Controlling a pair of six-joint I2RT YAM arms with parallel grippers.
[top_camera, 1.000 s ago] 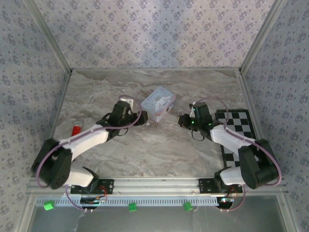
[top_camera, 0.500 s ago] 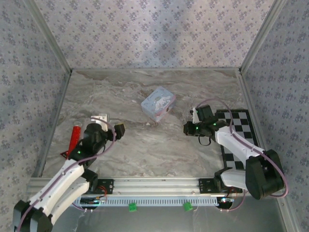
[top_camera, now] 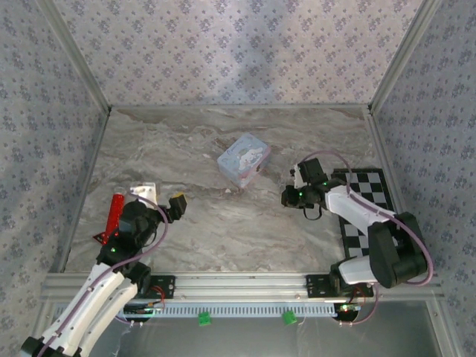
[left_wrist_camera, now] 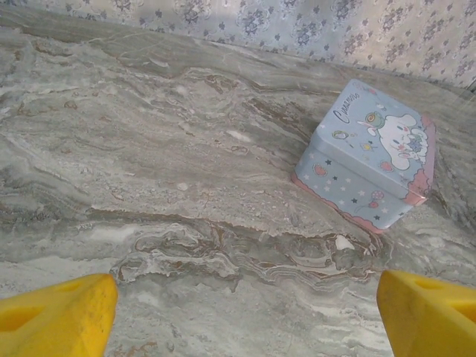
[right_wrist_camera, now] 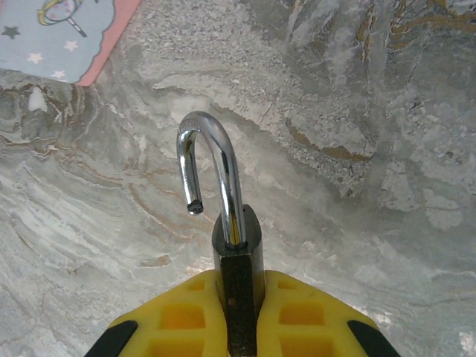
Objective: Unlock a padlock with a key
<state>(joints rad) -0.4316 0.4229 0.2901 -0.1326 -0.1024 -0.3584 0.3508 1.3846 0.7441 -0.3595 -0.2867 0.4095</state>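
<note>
My right gripper (right_wrist_camera: 238, 312) pinches the padlock (right_wrist_camera: 236, 249), its long axis straight ahead, shackle end free. My left gripper (left_wrist_camera: 242, 309), spread wide, is well apart.

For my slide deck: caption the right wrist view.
Right gripper shut on the padlock body, shackle open over the marble table, cartoon tin corner upper left.

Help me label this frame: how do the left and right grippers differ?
The left gripper stands wide open and empty; the right gripper is shut on the padlock. The left sits near a red object; the right near the checkerboard mat. Both have yellow fingers.
</note>
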